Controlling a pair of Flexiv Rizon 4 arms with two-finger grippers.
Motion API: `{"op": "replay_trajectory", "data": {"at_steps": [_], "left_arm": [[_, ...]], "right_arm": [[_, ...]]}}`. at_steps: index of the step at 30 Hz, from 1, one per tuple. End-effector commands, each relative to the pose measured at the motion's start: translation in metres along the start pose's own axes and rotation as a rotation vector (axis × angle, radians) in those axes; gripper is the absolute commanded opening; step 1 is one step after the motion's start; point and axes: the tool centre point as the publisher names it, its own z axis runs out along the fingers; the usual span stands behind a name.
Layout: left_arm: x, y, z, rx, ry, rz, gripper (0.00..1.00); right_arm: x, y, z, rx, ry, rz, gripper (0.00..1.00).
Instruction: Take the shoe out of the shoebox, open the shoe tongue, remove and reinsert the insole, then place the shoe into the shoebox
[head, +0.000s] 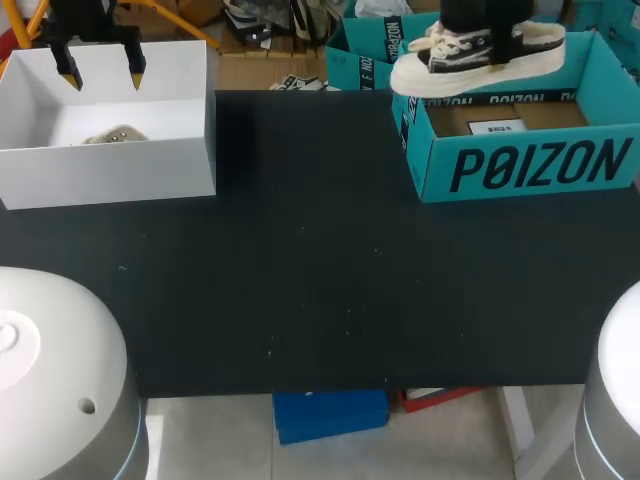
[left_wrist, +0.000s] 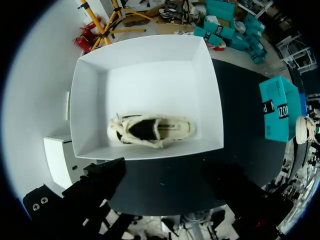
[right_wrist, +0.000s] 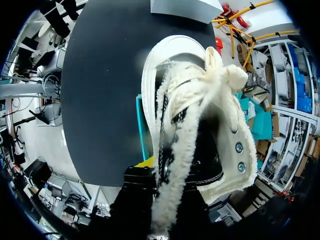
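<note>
One yellow fingertip (right_wrist: 145, 162) and the black body are all that shows of the right claw (right_wrist: 172, 175). The black-and-cream shoe (head: 478, 55) it grips hides the rest, held up over the back edge of the open teal shoebox (head: 530, 165). Well apart across the black table (head: 320, 290), the left claw (head: 101, 72) hangs spread wide above a white box (head: 110, 175), whose front wall half hides another shoe (left_wrist: 152, 131) inside.
</note>
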Motion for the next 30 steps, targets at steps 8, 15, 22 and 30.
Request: {"op": "replay_trajectory", "data": {"at_steps": [8,15,22,30], "left_arm": [[0.000,0.000,-0.001,-0.002,-0.001,-0.001,1.00],[0.000,0.000,-0.001,-0.002,-0.001,-0.001,1.00],[0.000,0.000,-0.001,-0.002,-0.001,-0.001,1.00],[0.000,0.000,-0.001,-0.002,-0.001,-0.001,1.00]], "right_arm": [[0.074,0.122,-0.048,0.090,-0.049,0.033,0.00],[0.110,0.171,-0.050,0.083,-0.042,0.069,0.00],[0.150,0.211,-0.021,0.073,-0.030,0.124,0.00],[0.181,0.234,0.028,-0.006,-0.059,0.099,0.00]]}}
